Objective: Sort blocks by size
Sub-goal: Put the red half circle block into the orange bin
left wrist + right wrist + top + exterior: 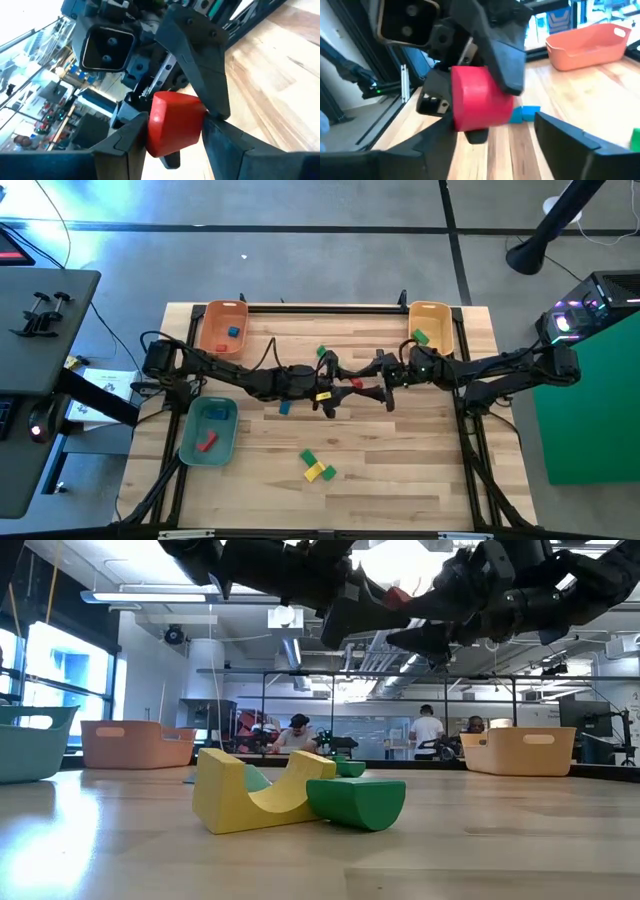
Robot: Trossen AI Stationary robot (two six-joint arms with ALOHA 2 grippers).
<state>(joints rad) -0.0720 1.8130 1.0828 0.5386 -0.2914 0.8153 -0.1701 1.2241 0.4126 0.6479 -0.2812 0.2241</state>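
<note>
Red block (175,122) is pinched in the left claw (172,132) mid-desk; right claw (495,135) spread open around it.

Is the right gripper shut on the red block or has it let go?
Let go: the right gripper stands open, its fingers clear of the red block, which the left gripper clamps.

Bright overhead glare; wrist views blurred, perhaps from motion.

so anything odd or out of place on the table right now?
Only the red block: it's up in the air mid-table, between left gripper and right gripper, clamped by the left. Nothing spilled or damaged.
</note>
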